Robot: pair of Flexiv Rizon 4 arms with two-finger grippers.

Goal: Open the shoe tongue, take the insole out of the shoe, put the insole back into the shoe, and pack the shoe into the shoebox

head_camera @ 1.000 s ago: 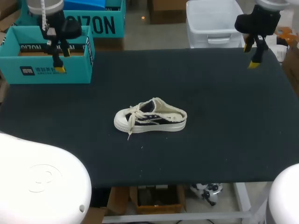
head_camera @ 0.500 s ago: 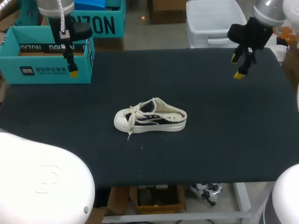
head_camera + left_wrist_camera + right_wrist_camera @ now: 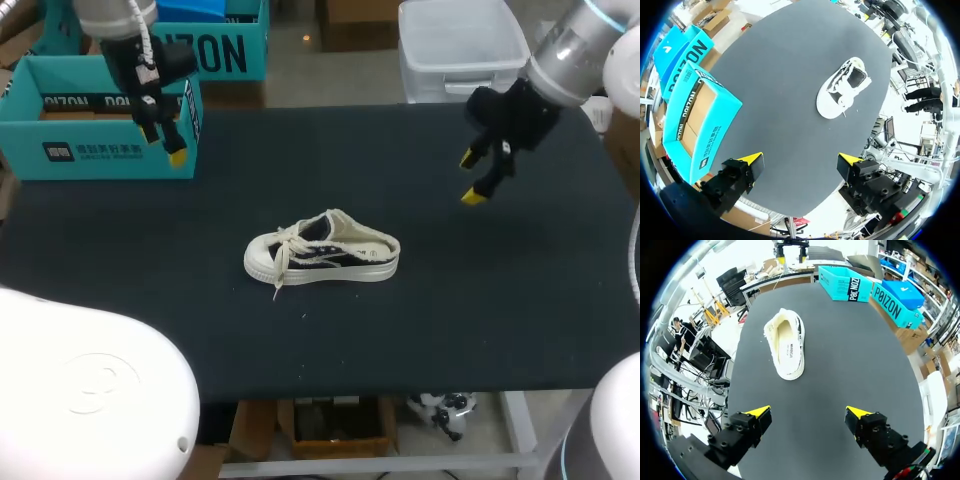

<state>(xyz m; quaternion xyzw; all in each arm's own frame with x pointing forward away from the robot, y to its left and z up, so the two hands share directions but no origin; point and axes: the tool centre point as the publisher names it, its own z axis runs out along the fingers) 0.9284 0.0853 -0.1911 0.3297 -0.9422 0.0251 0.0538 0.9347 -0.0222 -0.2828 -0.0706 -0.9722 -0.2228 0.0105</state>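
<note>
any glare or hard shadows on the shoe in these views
Head view: even light, the shoe throws only a faint soft shadow on the matt black table, no glare. Left wrist view: the shoe reads bright white but not washed out. Right wrist view: the insole shows clearly, unshadowed.

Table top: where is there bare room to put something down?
Bare: the table between the shoe and its near edge, and right of the shoe, near the right end effector. Crowded: the far left corner, with the shoebox and the left end effector by it.
</note>
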